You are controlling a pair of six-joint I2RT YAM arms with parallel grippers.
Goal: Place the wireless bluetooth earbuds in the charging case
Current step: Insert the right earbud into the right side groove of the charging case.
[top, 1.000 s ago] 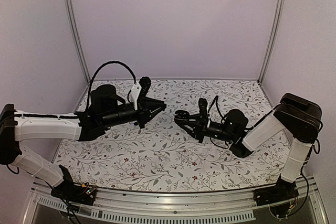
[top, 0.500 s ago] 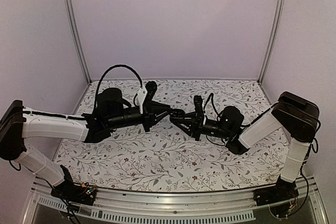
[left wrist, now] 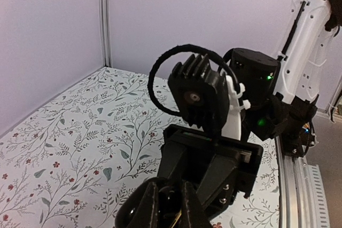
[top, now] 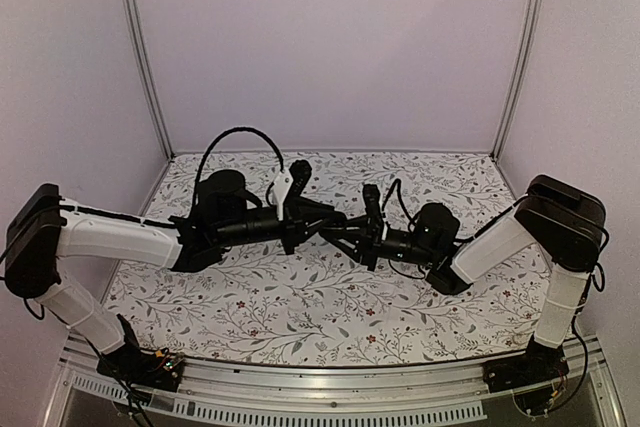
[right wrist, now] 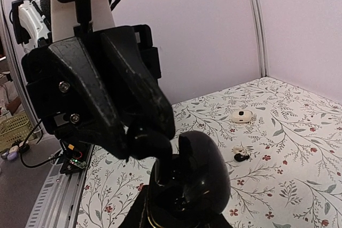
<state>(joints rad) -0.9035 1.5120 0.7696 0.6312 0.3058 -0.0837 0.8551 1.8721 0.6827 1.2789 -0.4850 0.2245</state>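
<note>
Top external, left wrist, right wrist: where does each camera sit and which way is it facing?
Top external: above and behind the bases, looking down on the table; both arms show, left gripper meeting right gripper.
Left wrist: on the left arm, facing the right gripper head-on; fingers at the bottom edge.
Right wrist: on the right arm, facing the left gripper over the charging case it holds.
Shared: each wrist view shows the other arm's gripper.

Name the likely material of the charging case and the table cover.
The charging case: probably hard plastic, black and glossy, with soft highlights on its rounded shell. The table cover: matte printed sheet with a floral pattern; cloth, paper or vinyl, cannot tell.
</note>
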